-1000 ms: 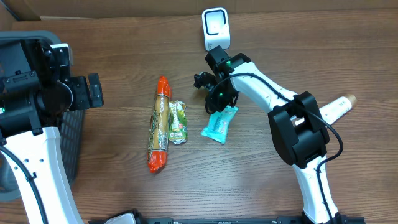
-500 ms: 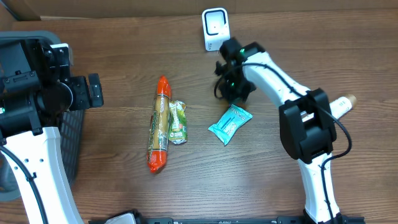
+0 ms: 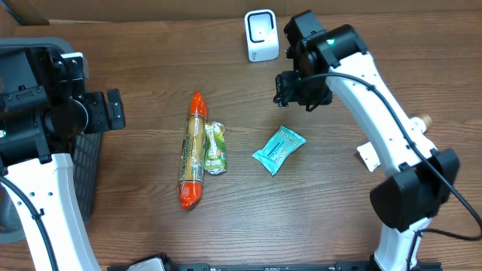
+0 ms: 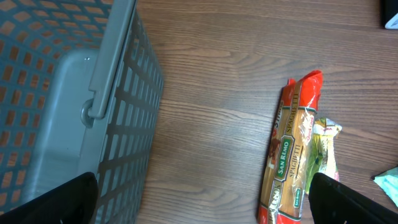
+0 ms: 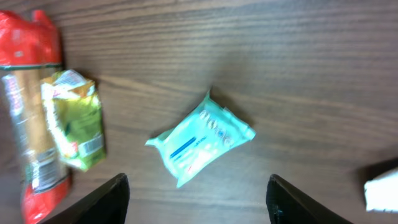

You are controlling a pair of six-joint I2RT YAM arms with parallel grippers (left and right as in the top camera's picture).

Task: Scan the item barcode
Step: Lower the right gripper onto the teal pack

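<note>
The packet lay flat on the surface, near the scanner. Right fingers hung apart and empty above it; left fingers gaped wide, empty. Whether it was scanned, I could not tell.

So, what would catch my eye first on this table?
Probably the long red spaghetti packet in the middle, with a small green packet close beside it. Then the teal pouch lying alone, the right tool hanging open near it, and the white scanner at the far edge.
</note>
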